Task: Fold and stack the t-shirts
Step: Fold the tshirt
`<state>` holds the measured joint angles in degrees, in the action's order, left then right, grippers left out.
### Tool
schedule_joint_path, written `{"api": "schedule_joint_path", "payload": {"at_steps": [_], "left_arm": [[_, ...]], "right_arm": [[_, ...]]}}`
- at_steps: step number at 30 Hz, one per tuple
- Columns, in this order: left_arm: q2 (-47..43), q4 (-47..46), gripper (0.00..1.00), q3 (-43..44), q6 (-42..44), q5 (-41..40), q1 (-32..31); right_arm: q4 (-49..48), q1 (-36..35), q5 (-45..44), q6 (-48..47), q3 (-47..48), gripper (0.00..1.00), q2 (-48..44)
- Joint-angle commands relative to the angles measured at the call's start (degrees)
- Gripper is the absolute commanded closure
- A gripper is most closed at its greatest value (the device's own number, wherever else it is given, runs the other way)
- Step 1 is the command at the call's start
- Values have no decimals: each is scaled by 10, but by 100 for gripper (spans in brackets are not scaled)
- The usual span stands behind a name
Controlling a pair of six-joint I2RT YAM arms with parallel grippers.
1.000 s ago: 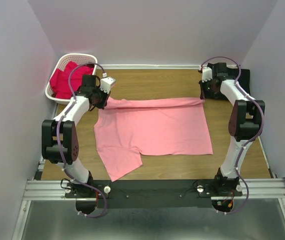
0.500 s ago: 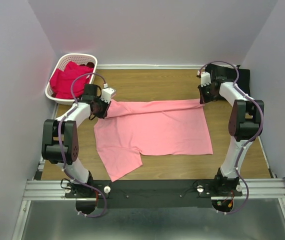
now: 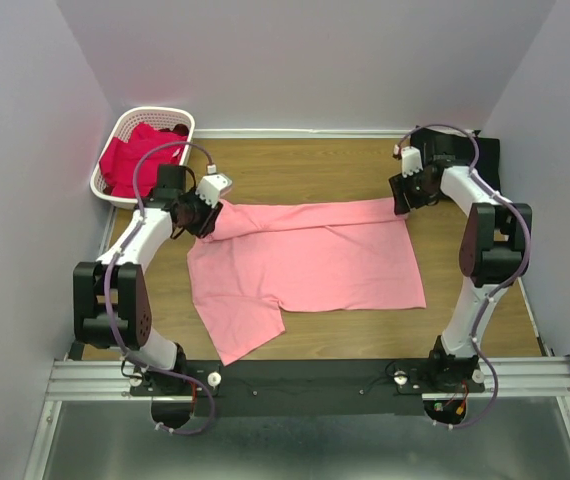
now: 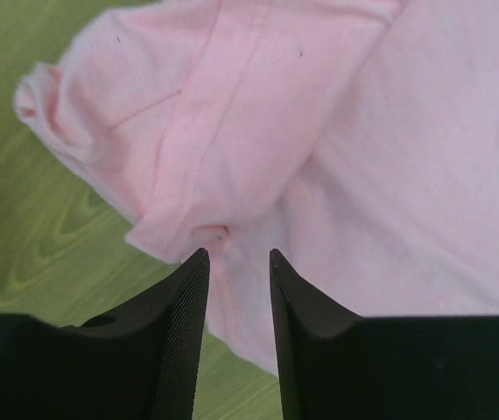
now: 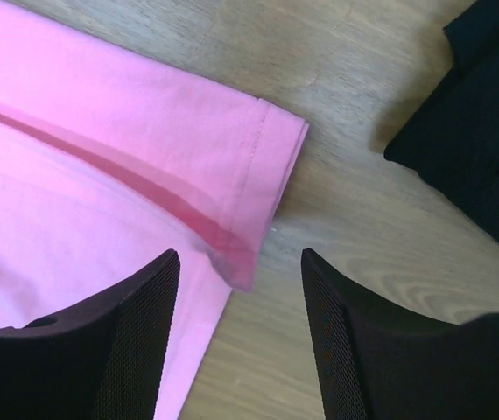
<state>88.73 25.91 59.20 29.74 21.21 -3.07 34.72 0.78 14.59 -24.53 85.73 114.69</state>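
The light salmon-pink t-shirt (image 3: 310,262) lies spread on the wooden table, its far edge folded over as a band (image 3: 305,212). My left gripper (image 3: 205,214) hovers over the bunched far-left corner (image 4: 188,131), open (image 4: 238,255), with fabric lying beneath the gap, not pinched. My right gripper (image 3: 403,198) stands open (image 5: 239,254) over the folded far-right hem corner (image 5: 245,210), which lies loose on the wood. The black t-shirt (image 3: 487,155) (image 5: 486,149) rests at the far right. Magenta-red t-shirts (image 3: 135,158) are heaped in the basket.
A white slotted basket (image 3: 155,113) stands at the far left corner. Grey walls close in the table on three sides. Bare wood (image 3: 305,165) shows beyond the pink shirt, and one sleeve (image 3: 240,330) reaches toward the near edge.
Both grippers carried the pink shirt's far edge nearer, then opened and let it go. The edge now lies folded over on the shirt.
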Motion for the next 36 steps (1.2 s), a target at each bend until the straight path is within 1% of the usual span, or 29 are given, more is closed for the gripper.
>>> {"api": "schedule_joint_path", "payload": {"at_steps": [1, 3, 4, 5, 6, 8, 9, 13, 18, 24, 25, 28, 31, 35, 36], "left_arm": [[-21, 13, 54, 62, 12, 55, 8], [11, 2, 51, 88, -18, 40, 9], [25, 0, 51, 114, -25, 34, 10], [41, -1, 50, 129, -31, 25, 10], [71, 1, 50, 143, -46, 19, 10], [99, 6, 50, 180, -54, 16, 14], [121, 6, 50, 189, -59, 11, 15], [161, 27, 56, 220, -60, 10, 16], [168, 44, 57, 202, -46, 34, 16], [158, 55, 55, 158, -30, 25, 18], [153, 56, 55, 147, -27, 25, 19], [146, 63, 53, 135, -16, 21, 21], [148, 69, 51, 123, -11, 19, 25], [148, 67, 50, 119, -16, 22, 26], [147, 68, 52, 119, -16, 27, 26]], "right_arm": [[26, 3, 14, -2, 14, 34, -43], [33, 3, 22, 11, 33, 34, -32], [41, 3, 26, 14, 40, 34, -27], [46, 3, 32, 16, 47, 38, -20], [51, 3, 34, 19, 57, 39, -10], [61, 3, 36, 19, 61, 41, -4], [61, 3, 34, 19, 61, 41, -4], [63, 3, 30, 17, 57, 42, -7], [71, 3, 42, 22, 65, 43, -6], [98, -7, 100, 62, 125, 46, 18], [98, -24, 107, 74, 141, 46, 22], [98, -42, 116, 94, 163, 47, 40], [98, -85, 127, 119, 209, 47, 69], [97, -139, 147, 154, 282, 47, 118], [97, -150, 151, 162, 297, 47, 128]]}}
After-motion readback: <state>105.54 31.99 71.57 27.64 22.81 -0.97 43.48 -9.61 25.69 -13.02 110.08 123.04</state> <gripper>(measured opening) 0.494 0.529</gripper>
